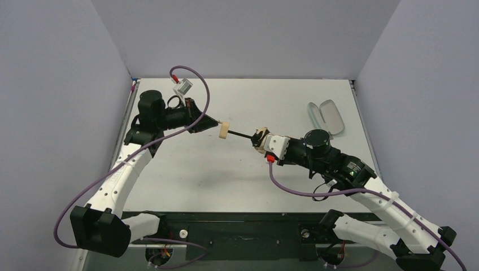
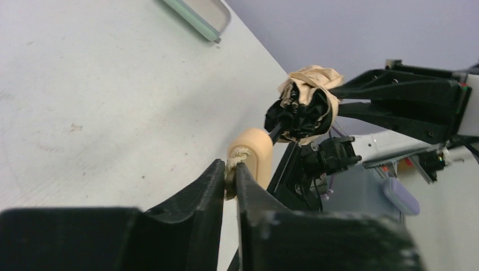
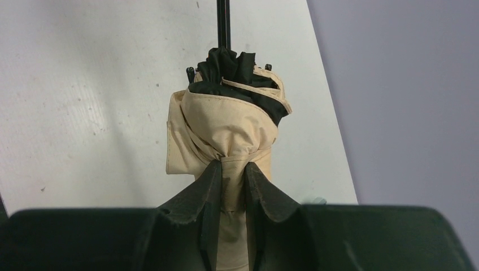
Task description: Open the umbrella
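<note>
The umbrella (image 1: 260, 138) hangs in the air over the middle of the table, stretched between both grippers. Its tan fabric bundle with black lining (image 3: 226, 130) is folded, and the thin black shaft (image 1: 240, 134) runs left to the beige handle knob (image 1: 223, 130). My left gripper (image 2: 230, 169) is shut on the short braided cord (image 2: 237, 158) at the end of the knob (image 2: 252, 155). My right gripper (image 3: 231, 169) is shut on the tan fabric around the bundle's middle. In the left wrist view the bundle (image 2: 305, 107) sits in the right gripper's black fingers (image 2: 395, 96).
A pale mint-green oval case (image 1: 327, 117) lies open at the back right of the white table (image 1: 226, 175); its edge also shows in the left wrist view (image 2: 197, 17). Purple cables (image 1: 197, 79) loop off both arms. Grey walls close in three sides.
</note>
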`<state>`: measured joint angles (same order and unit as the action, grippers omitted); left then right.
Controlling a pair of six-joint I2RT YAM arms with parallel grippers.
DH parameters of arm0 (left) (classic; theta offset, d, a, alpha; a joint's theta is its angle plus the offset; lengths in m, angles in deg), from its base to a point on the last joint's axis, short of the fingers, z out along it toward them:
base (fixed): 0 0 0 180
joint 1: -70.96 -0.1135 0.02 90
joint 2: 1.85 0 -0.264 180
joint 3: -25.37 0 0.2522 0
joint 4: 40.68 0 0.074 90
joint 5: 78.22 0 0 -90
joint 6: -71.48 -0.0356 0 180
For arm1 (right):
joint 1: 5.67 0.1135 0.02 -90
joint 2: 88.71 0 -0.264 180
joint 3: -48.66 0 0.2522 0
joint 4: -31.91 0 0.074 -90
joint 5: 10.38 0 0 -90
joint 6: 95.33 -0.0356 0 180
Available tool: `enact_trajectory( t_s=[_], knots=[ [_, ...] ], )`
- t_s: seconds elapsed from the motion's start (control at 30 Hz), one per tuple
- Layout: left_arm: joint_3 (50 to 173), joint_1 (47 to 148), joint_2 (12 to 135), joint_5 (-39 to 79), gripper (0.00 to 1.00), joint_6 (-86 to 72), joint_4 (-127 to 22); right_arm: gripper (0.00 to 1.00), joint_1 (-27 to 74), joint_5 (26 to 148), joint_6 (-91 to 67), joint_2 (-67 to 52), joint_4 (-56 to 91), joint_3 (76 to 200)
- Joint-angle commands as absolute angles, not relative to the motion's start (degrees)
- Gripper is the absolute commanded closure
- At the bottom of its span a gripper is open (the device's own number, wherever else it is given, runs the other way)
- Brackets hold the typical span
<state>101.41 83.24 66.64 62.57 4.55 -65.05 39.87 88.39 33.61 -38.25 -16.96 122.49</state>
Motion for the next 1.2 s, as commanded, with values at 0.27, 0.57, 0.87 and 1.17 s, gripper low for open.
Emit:
enact_trajectory(
  t_s=[0.27, 0.57, 0.87, 1.17],
  knots=[
    [109.0, 93.5, 60.4, 51.9, 0.2, -50.9, -87.2, 1.0, 37.1, 93.1, 26.9, -34.8, -19.9, 125.7],
    [104.8, 112.1, 59.8, 35.1, 0.19, -65.7, -87.1, 1.0, 34.8, 102.4, 18.8, -30.7, -22.6, 129.0],
    [102.8, 121.2, 65.4, 25.6, 0.19, -71.2, -86.3, 1.0, 34.4, 108.4, 13.1, -28.7, -24.3, 131.2],
    [98.6, 123.8, 66.9, 18.4, 0.42, -73.7, -81.1, 1.0, 34.0, 111.6, 11.6, -28.5, -26.2, 132.3]
  ],
)
